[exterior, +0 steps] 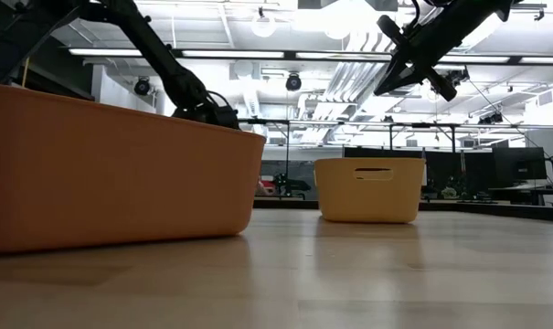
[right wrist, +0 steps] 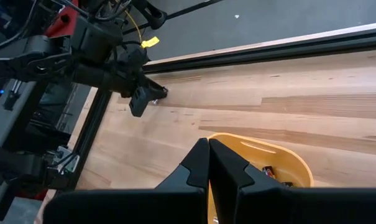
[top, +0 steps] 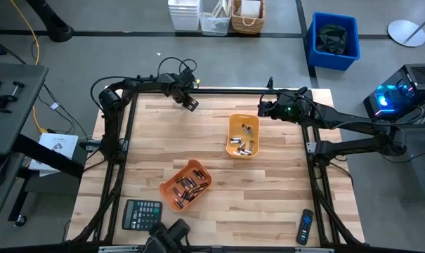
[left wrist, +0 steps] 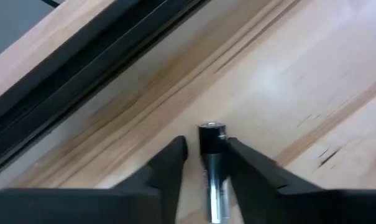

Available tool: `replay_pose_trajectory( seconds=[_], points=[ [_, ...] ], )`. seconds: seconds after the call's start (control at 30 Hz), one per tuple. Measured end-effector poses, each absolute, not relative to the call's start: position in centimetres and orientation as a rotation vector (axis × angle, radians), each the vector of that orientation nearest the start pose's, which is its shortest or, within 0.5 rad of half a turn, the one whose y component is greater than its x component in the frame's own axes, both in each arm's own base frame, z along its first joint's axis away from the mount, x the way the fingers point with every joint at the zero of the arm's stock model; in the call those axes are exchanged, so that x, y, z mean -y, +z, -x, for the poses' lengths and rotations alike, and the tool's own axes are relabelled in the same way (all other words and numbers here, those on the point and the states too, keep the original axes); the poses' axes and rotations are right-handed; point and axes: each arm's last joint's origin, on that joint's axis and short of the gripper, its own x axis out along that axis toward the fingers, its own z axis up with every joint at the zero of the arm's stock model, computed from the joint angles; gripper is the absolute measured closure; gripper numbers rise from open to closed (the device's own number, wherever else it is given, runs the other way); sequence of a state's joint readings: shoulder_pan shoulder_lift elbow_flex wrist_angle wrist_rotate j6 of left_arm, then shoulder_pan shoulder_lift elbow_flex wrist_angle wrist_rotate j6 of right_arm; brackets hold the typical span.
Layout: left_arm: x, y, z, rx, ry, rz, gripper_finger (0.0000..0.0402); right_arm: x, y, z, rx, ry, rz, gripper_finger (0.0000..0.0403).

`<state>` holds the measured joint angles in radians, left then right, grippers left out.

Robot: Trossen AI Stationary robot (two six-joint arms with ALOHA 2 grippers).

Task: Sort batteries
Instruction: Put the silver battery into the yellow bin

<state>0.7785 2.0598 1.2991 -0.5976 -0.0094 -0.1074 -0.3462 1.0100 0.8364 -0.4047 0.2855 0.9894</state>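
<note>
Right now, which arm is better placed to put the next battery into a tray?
The left. Its hand is already closing its fingers around a battery on the table near the far edge, so it only needs gripping and carrying to a tray. The right hand is shut and empty, hovering beside the yellow tray.

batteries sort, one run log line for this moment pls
left end effector: closing on battery, far edge | right end effector: shut, empty, above yellow tray | orange tray: batteries inside
</note>
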Motion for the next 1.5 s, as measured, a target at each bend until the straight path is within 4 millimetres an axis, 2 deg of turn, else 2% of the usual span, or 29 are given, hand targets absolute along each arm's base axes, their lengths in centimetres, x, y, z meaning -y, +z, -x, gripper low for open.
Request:
replay_pose_trajectory(
  seconds=[0.1,0.13,0.23,0.33,0.4,0.53,0.63,0.77,0.97,1.2,1.3,1.4,1.5],
  points=[
    [-26.4,11.7,-27.5,-1.284,0.689,0.600,0.0360,7.9,29.2,-19.6,-0.236,-0.852,-0.944,0.0403],
    [-26.2,11.9,-27.5,-1.282,0.667,0.616,0.0370,7.9,29.2,-19.6,-0.236,-0.852,-0.944,0.0403],
    [-25.1,12.4,-27.8,-1.285,0.618,0.657,0.0370,7.9,29.2,-19.6,-0.238,-0.847,-0.945,0.0403],
    [-24.0,13.9,-27.9,-1.273,0.545,0.672,0.0370,7.9,29.3,-19.6,-0.234,-0.834,-0.925,0.0403],
    [-23.0,15.4,-27.9,-1.250,0.487,0.692,0.0370,7.9,29.7,-19.5,-0.216,-0.817,-0.905,0.0403],
    [-21.4,19.7,-29.1,-1.077,0.418,0.602,0.0370,7.7,30.7,-19.1,-0.156,-0.778,-0.858,0.0403],
    [-19.7,21.6,-30.8,-0.956,0.361,0.520,0.0370,7.5,31.6,-18.4,-0.120,-0.751,-0.812,0.0403],
    [-16.3,23.8,-33.9,-0.768,0.240,0.506,0.0370,7.2,32.5,-17.3,-0.078,-0.748,-0.760,0.0403],
    [-10.7,24.5,-38.6,-0.549,0.084,0.460,0.0370,6.7,33.5,-15.8,-0.017,-0.748,-0.715,0.0403],
    [-5.8,24.6,-42.0,-0.337,-0.034,0.401,0.0370,6.6,33.7,-15.5,-0.022,-0.742,-0.681,0.0403],
    [-4.5,23.4,-42.9,-0.338,-0.016,0.359,0.0370,6.6,33.6,-15.6,-0.037,-0.735,-0.665,0.0403],
    [-4.0,21.5,-43.7,-0.362,0.084,0.298,0.0367,6.6,33.6,-15.7,-0.043,-0.727,-0.665,0.0403],
    [-4.0,21.1,-44.2,-0.368,0.149,0.223,0.0319,6.6,33.5,-15.8,-0.046,-0.721,-0.667,0.0403]
  ],
)
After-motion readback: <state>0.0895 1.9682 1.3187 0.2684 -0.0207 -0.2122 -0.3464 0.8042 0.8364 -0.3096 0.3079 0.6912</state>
